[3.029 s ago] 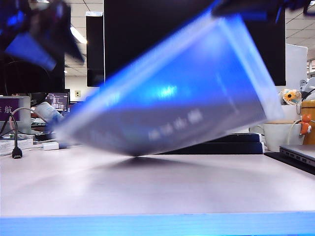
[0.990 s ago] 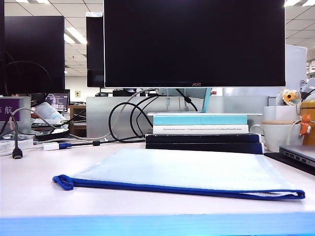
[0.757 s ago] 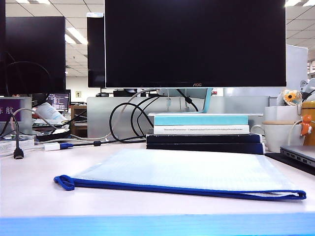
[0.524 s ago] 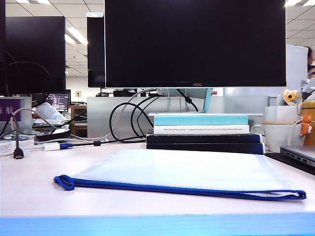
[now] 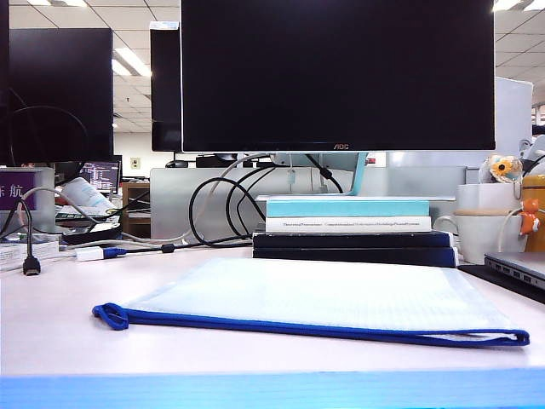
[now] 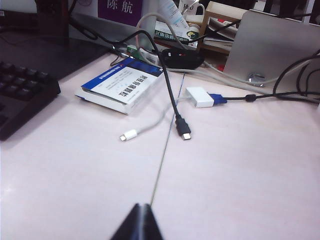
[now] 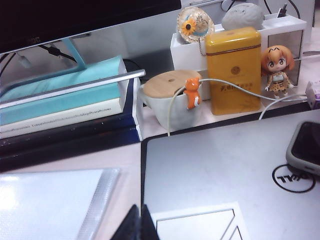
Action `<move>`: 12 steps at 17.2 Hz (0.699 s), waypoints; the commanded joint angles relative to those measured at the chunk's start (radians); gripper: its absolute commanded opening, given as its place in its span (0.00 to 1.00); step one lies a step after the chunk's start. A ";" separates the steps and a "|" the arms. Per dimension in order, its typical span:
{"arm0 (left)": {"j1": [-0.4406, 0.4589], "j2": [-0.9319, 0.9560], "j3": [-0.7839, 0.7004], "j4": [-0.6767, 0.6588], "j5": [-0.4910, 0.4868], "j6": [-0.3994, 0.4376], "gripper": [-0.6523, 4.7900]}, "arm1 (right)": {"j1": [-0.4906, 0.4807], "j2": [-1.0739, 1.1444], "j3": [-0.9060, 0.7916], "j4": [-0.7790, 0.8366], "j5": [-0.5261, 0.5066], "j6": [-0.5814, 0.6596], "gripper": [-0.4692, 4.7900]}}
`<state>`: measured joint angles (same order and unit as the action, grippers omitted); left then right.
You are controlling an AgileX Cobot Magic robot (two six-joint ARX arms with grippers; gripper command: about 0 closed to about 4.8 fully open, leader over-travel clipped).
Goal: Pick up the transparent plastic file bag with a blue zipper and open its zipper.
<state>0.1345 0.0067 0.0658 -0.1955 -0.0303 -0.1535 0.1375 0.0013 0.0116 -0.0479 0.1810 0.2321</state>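
The file bag (image 5: 315, 294) lies flat on the table, a whitish mesh pouch, and nothing holds it. Its blue zipper (image 5: 315, 328) runs along the near long edge and ends in a blue loop at the left. Neither arm shows in the exterior view. My right gripper (image 7: 140, 209) is shut and empty, above the table strip between the bag's corner (image 7: 50, 200) and a laptop (image 7: 225, 170). My left gripper (image 6: 141, 207) is shut and empty over bare table, with no bag in that view.
Behind the bag stand a large monitor (image 5: 336, 77), stacked books (image 5: 345, 226) and a mug (image 5: 481, 234). A yellow tin (image 7: 234, 70) and a phone (image 7: 305, 147) lie near the laptop. At the left are a keyboard (image 6: 22, 97), a blue-white box (image 6: 122, 85) and loose cables (image 6: 183, 130).
Three seconds ago the bag hung tilted in the air under the grippers. It now lies flat on the table with no arm in the exterior view. Over the last second the bag stayed still while my left gripper moved.
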 commanded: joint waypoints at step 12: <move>-0.001 -0.005 -0.025 0.002 -0.035 0.048 0.17 | 0.000 0.000 -0.004 -0.049 0.001 0.003 0.08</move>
<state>0.1345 0.0059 0.0372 -0.2005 -0.0628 -0.1081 0.1375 0.0013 0.0116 -0.1066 0.1814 0.2321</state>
